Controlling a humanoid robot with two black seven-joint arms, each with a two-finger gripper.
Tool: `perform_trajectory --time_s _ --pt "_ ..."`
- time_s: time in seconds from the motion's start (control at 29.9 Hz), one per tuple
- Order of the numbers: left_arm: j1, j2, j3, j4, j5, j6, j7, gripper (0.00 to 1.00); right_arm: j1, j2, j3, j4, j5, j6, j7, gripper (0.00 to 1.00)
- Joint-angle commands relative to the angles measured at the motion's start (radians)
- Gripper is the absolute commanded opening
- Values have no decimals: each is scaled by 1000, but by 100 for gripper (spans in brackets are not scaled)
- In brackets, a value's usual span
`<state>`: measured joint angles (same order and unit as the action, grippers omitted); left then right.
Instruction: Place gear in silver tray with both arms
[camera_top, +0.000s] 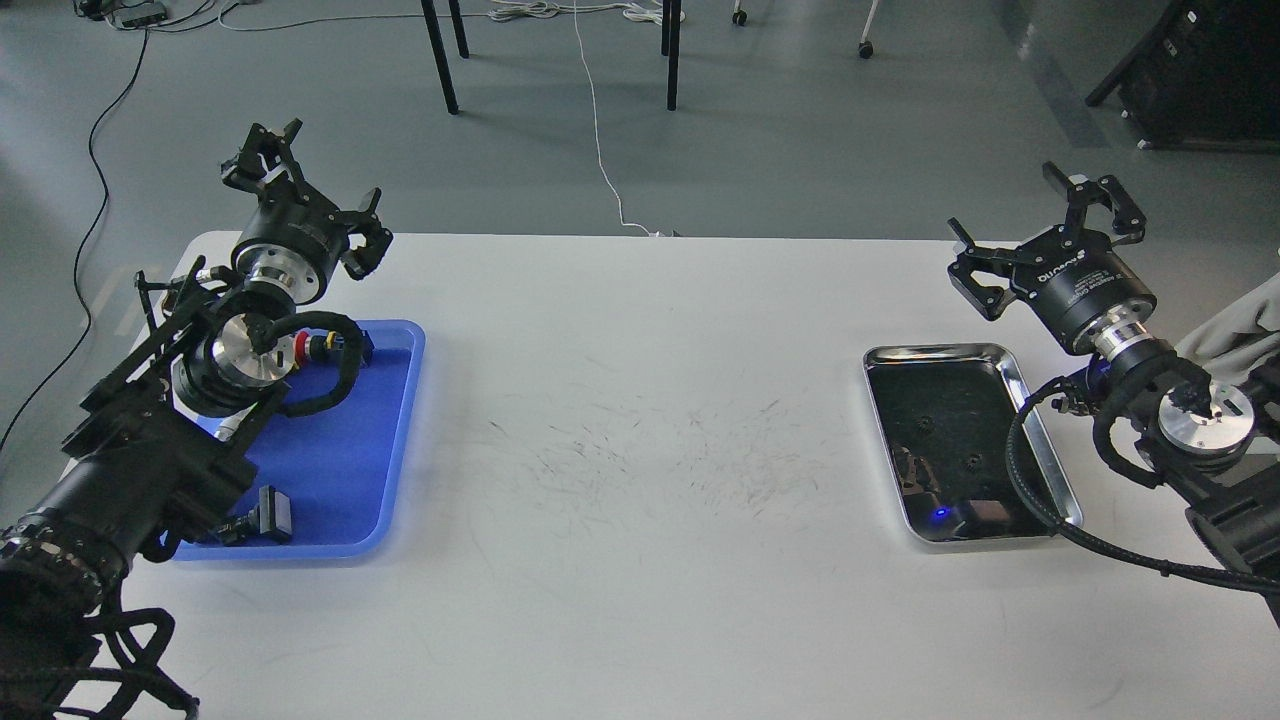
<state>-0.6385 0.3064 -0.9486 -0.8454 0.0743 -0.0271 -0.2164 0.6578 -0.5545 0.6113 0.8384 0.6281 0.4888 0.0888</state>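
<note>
Starting at your left, the left arm (150, 430) comes in low from the edge and rises over the blue plastic tray (340, 480), which lies on the left part of the white table (640, 480). Its left gripper (305, 190) is held up above the tray's far end, past the table's back edge in this view, with both fingers spread apart and nothing between them. A small black part (272, 517) lies near the tray's near edge, just beside the arm; whether it is the gear, you cannot tell from here.

The middle of the table shows only dark scuff marks (660, 450).

Farther right, the silver tray (1040, 430) sits flat on the table, well apart from the blue one. Its dark bottom shows reflections and a few small dark spots, too small to identify.

At your right, the right arm (1200, 420) reaches in from the edge, its black cable (1030, 490) looping over the silver tray's right rim. The right gripper (1045, 235) hangs above the table's far edge, beyond the silver tray, fingers splayed wide and holding nothing.
</note>
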Motion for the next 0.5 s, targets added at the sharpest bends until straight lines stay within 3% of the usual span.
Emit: perform_trajectory --time_s 0.0,0.13,0.3,0.47 --pt "19 10 2 -15 18 -2 -6 98 2 -27 -1 -5 -53 0 0 99" --pt "20 19 -1 -18 19 -4 -17 99 0 -50 -1 -5 -84 0 -1 99" --pt "20 17 4 -20 19 4 -92 99 -7 -53 10 -8 -82 0 0 99" --pt "20 17 5 -20 19 6 -97 99 -13 -53 15 -2 -80 0 2 99"
